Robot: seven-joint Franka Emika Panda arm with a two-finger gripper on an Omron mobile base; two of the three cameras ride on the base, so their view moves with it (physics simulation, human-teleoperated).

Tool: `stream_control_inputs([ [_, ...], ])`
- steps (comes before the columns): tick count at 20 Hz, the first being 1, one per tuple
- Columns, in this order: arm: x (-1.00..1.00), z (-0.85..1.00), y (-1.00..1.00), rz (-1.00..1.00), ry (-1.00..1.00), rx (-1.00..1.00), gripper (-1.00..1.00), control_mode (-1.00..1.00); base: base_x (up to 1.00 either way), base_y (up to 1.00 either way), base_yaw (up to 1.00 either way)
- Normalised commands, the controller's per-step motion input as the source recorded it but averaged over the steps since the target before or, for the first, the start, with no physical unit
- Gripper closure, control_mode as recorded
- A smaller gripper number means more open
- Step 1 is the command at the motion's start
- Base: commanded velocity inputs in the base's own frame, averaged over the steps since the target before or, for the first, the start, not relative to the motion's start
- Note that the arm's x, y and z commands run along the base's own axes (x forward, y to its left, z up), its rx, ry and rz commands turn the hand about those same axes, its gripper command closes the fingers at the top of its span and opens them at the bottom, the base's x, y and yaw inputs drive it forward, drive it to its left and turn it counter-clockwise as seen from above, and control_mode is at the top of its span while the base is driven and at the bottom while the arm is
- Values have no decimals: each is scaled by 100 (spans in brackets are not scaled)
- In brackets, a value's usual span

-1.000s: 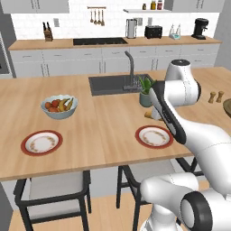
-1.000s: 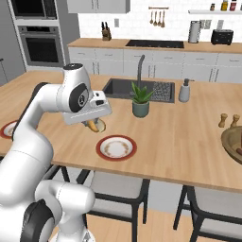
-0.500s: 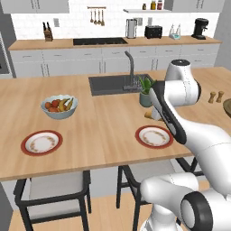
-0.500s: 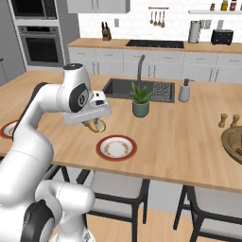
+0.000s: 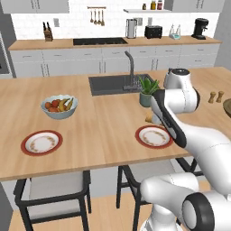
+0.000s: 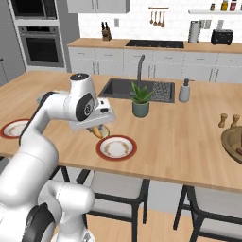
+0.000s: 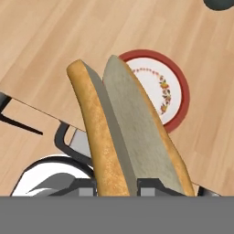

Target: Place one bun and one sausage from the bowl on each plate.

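Observation:
My gripper (image 6: 97,128) is shut on a split golden bun (image 7: 114,137), held lengthwise between the fingers a little above the counter. The bun (image 6: 98,132) hangs just left of the near red-rimmed plate (image 6: 116,147), and the hand view looks down past it onto that plate (image 7: 170,91), which is bare. In the left base view the bun (image 5: 148,118) peeks out beside my forearm, behind the plate (image 5: 154,136). A second red-rimmed plate (image 5: 42,142) lies bare at the far left. The brown wooden bowl (image 6: 233,141) sits at the right edge. The sausage is partly in view there.
A pale bowl of fruit (image 5: 59,106) stands behind the left plate. A potted plant (image 6: 141,100), a soap dispenser (image 6: 184,90) and the sink (image 5: 117,84) lie behind the near plate. Two wooden shakers (image 6: 228,120) stand near the wooden bowl. Stools stand below the counter's front edge.

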Motion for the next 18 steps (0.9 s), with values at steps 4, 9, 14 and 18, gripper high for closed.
stream_control_inputs([
  [4, 14, -36, -33, 0, -3, 0, 100, -100, 0, 0, 0],
  [9, 31, -30, -27, 0, 0, 0, 100, -100, 0, 0, 0],
  [14, 38, -31, -15, 0, 0, 0, 100, -100, 0, 0, 0],
  [18, 34, -29, -6, 0, 0, 0, 100, -100, 0, 0, 0],
])
